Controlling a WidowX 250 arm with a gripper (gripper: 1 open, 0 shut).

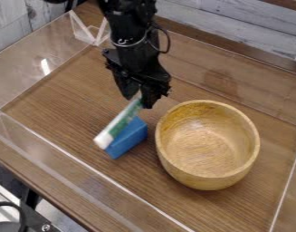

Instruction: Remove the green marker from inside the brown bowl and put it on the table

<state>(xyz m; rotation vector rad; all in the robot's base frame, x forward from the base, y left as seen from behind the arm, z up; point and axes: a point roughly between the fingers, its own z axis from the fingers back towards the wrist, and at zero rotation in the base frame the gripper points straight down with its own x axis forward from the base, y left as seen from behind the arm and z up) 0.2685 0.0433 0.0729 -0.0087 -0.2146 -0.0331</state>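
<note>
The green marker [121, 120] slants down from just under my gripper [140, 92] and rests across the blue block, its white cap end at the lower left. The jaws stand apart and the marker looks free of them, though its upper end is still close to the fingertips. The brown bowl [208, 143] sits to the right on the table [53, 109], with nothing inside it. My gripper hangs above the bowl's left rim and the block.
A blue rectangular block [130, 142] lies left of the bowl, partly under the marker. Low clear acrylic walls [65, 154] edge the tabletop at the front and left. A white cable loops behind the arm at the back.
</note>
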